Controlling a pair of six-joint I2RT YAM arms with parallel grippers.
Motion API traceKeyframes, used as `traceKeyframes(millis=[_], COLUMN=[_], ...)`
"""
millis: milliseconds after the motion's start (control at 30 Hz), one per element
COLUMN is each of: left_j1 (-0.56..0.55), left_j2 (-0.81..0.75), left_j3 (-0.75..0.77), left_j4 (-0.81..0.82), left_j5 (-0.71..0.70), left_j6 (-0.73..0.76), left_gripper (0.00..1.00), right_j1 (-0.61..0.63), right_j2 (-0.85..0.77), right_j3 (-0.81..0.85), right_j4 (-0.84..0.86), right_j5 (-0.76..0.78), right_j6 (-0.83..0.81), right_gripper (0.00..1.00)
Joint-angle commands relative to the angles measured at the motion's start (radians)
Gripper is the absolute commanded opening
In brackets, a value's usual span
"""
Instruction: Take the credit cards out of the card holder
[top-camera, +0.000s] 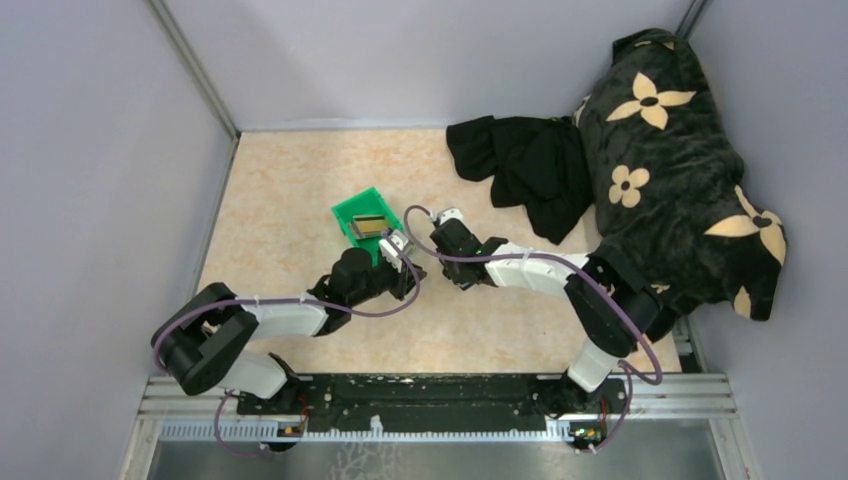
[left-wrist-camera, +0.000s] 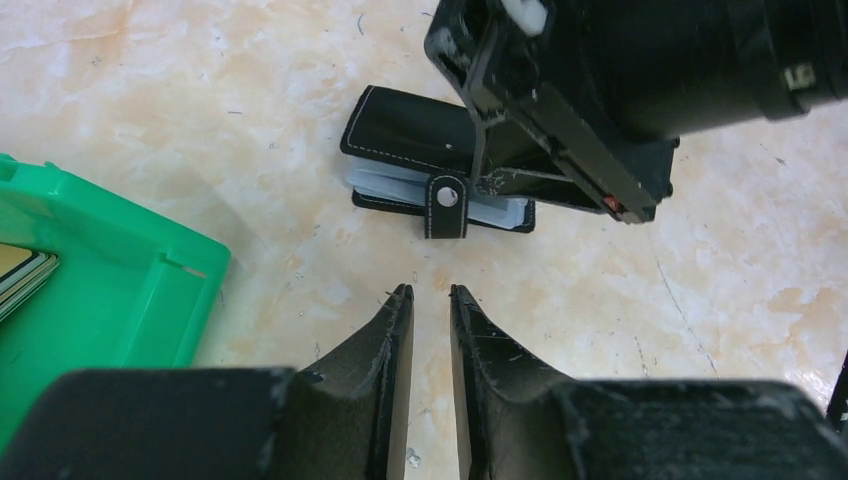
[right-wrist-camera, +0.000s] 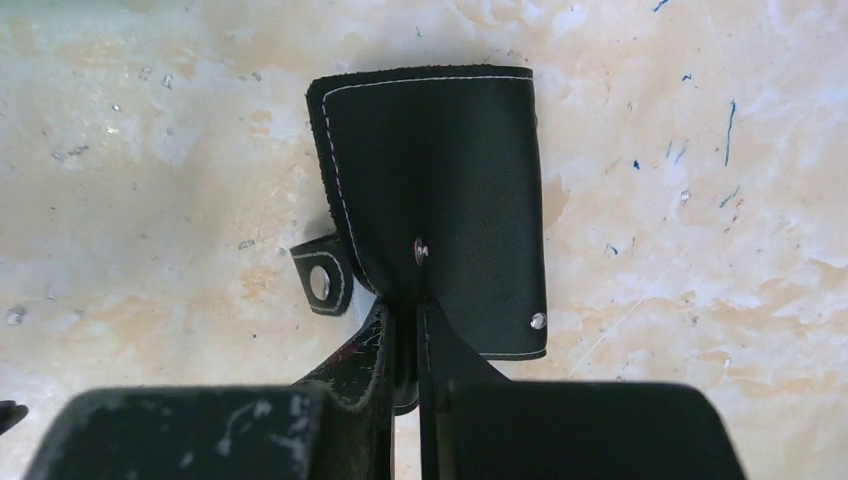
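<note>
My right pincer (right-wrist-camera: 405, 312) is clamped on the top flap of the card holder (right-wrist-camera: 440, 150), lying on the surface (right-wrist-camera: 700, 250) near the green bin (left-wrist-camera: 120, 300) (a gold-brown credit card (top-camera: 370, 225) inside). My left pincer (left-wrist-camera: 430, 295), just short of its tab, is narrow and empty.

A pale marbled bench (top-camera: 290, 190), scuffed and speckled. On it, a black card holder (left-wrist-camera: 400, 120) lies near the centre, with a green bin (top-camera: 352, 212) just beside it at 10 o'clock. A crumpled black cloth (top-camera: 530, 165) sits at 1 o'clock, and a flowered dark heap (top-camera: 670, 170) at 3.
</note>
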Motion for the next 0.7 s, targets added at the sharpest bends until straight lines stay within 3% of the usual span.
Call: traceKeyframes(millis=[0,300,533,667], left_j1=[-0.003,-0.003,-0.003,-0.005], left_j2=[-0.016,-0.009,0.020,0.094], left_j3=[0.002,0.023,0.068,0.189], left_j4=[0.038,0.039,0.052,0.000], left_j5=[0.026,0.075,0.112,0.133], left_j6=[0.003,-0.012,-0.055,-0.132], left_gripper=[0.26,0.28,0.33,0.33], right_j1=[-0.061,-0.289,-0.414,-0.483], right_j2=[-0.075,-0.230,-0.242,-0.239], right_j3=[0.012,-0.107,-0.219,-0.304], right_j4=[0.031,0.183,0.302,0.442], right_j5=[-0.153,-0.600,-0.790,-0.902], right_j6=[0.065,0.220,0.335,0.427], right_gripper=[0.00,0.00,0.00,0.00])
